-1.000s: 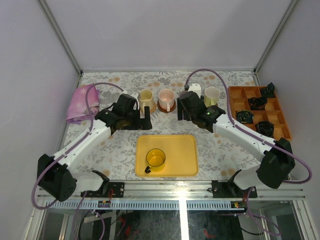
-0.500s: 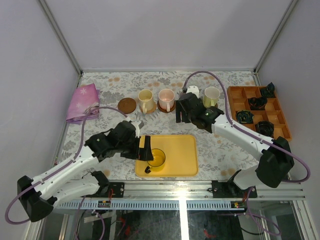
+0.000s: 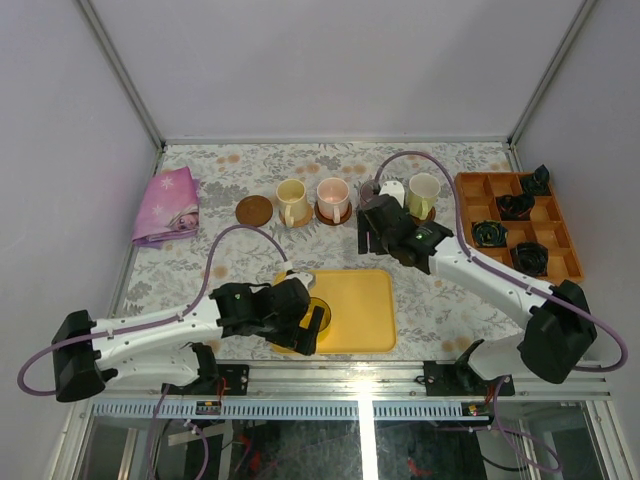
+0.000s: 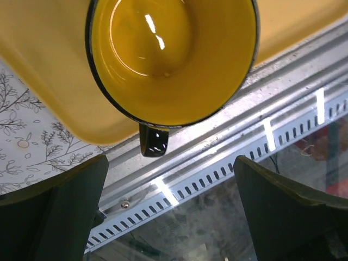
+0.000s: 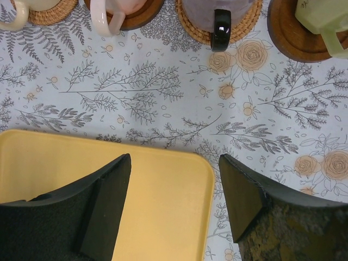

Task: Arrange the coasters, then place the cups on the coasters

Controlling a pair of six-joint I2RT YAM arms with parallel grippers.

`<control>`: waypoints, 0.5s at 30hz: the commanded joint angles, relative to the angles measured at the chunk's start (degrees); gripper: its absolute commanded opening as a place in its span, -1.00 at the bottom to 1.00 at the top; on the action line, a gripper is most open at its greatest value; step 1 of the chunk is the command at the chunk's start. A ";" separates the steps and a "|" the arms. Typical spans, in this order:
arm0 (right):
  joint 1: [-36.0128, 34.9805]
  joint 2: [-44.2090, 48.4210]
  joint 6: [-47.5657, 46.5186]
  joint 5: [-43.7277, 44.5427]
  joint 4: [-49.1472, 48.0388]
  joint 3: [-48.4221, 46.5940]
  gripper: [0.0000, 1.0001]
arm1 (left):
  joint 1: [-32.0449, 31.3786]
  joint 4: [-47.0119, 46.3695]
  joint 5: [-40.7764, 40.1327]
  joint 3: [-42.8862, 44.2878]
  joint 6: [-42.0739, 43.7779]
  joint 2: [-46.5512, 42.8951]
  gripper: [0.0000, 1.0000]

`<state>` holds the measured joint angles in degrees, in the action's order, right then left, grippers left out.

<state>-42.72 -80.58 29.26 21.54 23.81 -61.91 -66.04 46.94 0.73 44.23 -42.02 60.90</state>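
**Left gripper** (image 4: 169, 163): jaws at full spread, nothing held. It hangs over the near edge of the yellow tray (image 4: 43, 70), with 1 finger on each side of the yellow cup's handle. The cup stands upright, mouth up, with its black handle (image 4: 153, 142) pointing at the table rail. Judgement: the wide spread is there to clear the cup's body before closing. The handle sits between the fingers, so a grip on the wall looks safer than one on the handle.

**Right gripper** (image 5: 174, 160): jaws apart, empty, hovering over the tablecloth between the tray and the back row. It is probably held there to leave the tray to the left arm.

**Back row:** 4 of 5 cups are seated, each on its own coaster.
- cream cup (image 3: 291, 198)
- pink cup (image 3: 333, 196)
- grey-purple cup (image 5: 217, 8)
- pale green cup (image 3: 424, 188)

**Remaining:** 1 bare coaster (image 3: 254, 210) lies at the row's left end, just beside the cream cup. This is the likely seat for the yellow cup.

**Risk:** the glaze is glossy, so the cup may slip or tilt on lift.
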 commanded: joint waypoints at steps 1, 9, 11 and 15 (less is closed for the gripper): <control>-0.34 4.07 0.73 1.87 -0.49 0.92 0.46 | -0.98 -2.24 -6.76 -0.74 -1.38 1.45 1.00; -0.33 6.70 -0.11 1.84 -0.70 3.11 0.46 | -1.01 -7.86 -12.95 -3.73 -1.75 1.55 0.67; -0.34 7.12 -0.47 1.95 -0.78 3.33 0.46 | -1.02 -9.37 -13.47 -4.83 -1.55 1.70 0.55; -0.34 7.49 -1.02 2.56 -0.70 3.42 0.46 | -1.22 -12.01 -13.78 -6.78 -1.05 1.73 0.33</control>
<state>-42.72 -75.07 29.02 21.93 23.90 -58.57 -66.92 39.88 -9.65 39.24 -43.07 62.50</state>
